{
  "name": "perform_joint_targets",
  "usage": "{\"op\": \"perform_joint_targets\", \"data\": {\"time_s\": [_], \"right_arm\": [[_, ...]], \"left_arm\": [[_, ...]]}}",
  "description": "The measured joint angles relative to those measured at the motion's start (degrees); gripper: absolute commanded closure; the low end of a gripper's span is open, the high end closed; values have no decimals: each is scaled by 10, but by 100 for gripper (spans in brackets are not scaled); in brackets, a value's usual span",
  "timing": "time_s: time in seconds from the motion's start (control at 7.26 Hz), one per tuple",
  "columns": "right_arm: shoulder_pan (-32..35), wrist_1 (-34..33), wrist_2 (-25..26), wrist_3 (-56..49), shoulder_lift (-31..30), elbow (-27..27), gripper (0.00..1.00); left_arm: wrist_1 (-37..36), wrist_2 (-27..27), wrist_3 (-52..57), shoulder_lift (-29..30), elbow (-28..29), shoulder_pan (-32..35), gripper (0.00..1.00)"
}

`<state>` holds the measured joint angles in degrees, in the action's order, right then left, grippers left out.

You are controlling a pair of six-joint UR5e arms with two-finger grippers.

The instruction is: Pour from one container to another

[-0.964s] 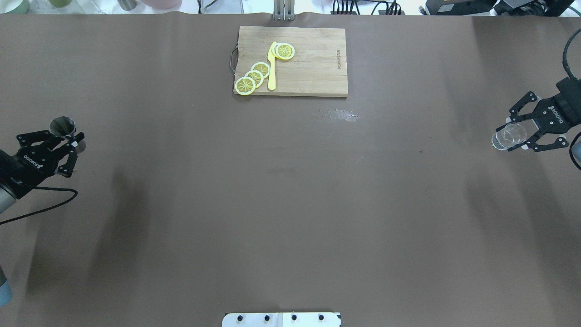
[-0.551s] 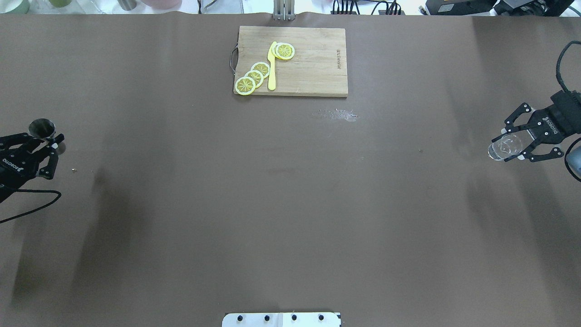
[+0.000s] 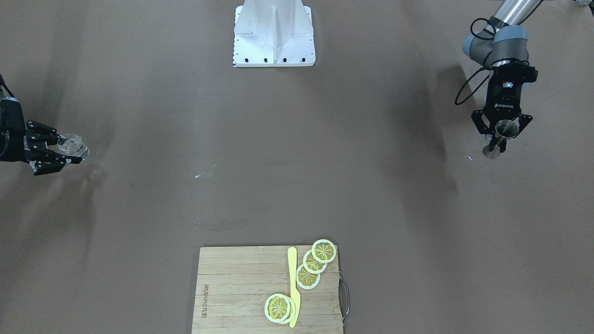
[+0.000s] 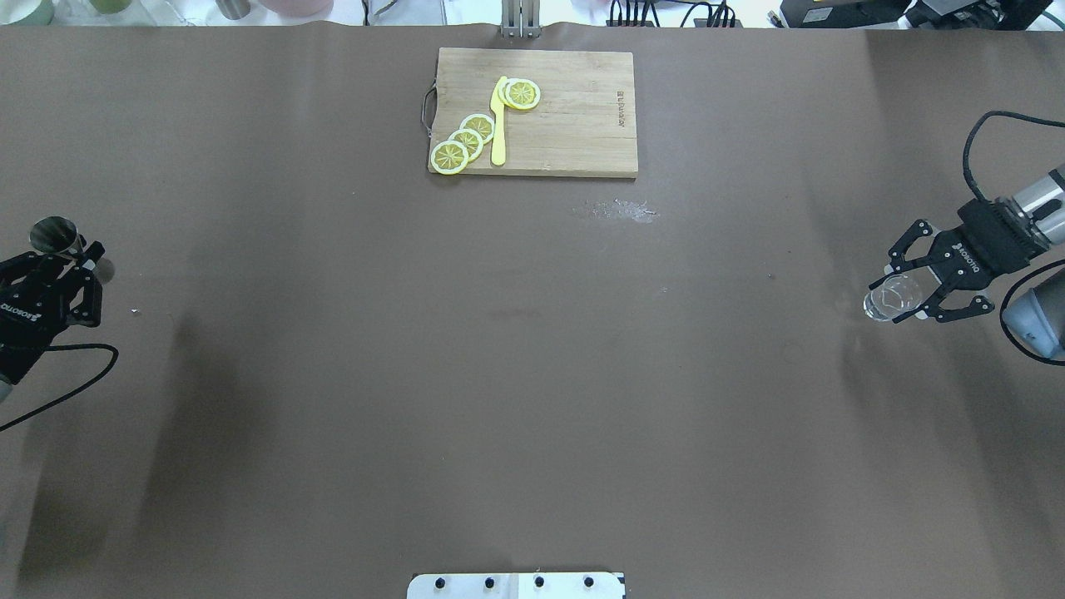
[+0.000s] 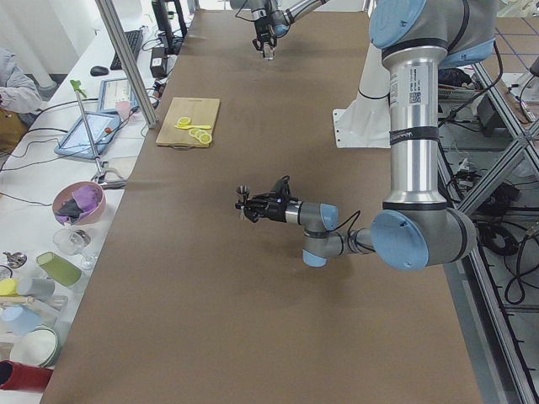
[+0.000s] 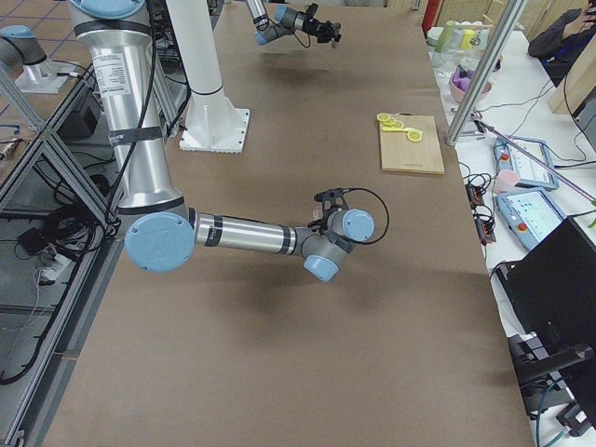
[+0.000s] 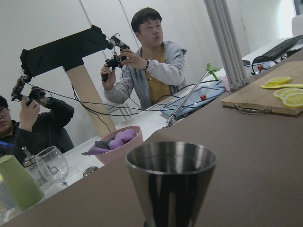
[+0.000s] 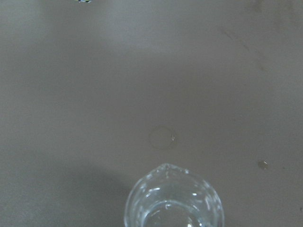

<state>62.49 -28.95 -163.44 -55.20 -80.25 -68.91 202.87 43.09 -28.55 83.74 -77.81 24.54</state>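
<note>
Jigger [image 4: 52,235]: upright, near the left edge of the table [image 4: 532,374], clamped at its waist by the left pincer [image 4: 83,256]. Glass tumbler [image 4: 889,299]: near the right edge, gripped by the right pincer [image 4: 903,297]. The two vessels are well apart. Cutting board [image 4: 574,116]: at the far edge.

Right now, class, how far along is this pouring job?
Done: both vessels grasped. In hand: left gripper holds the jigger at the table's left end, right gripper holds the glass at the right end, far apart. Left: set them both down and let go.
</note>
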Motion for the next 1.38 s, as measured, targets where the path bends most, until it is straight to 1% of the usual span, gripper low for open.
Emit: {"op": "perform_joint_targets", "data": {"time_s": [0.28,0.41,0.83,1.1,1.38], "right_arm": [[-16,0,16,1,4,4,100],[-20,0,20,1,5,7,100],[-30,0,32,0,6,14,100],[-34,0,37,0,6,16,100],[-34,0,39,0,7,18,100]], "left_arm": [[-8,-37,-105,-7,-14,-28,100],[-31,-54,-129,-18,-25,-43,100],[-129,-106,-182,-32,-49,-82,100],[-179,-117,-233,-32,-62,-88,100],[-240,-134,-261,-32,-73,-97,100]]}}
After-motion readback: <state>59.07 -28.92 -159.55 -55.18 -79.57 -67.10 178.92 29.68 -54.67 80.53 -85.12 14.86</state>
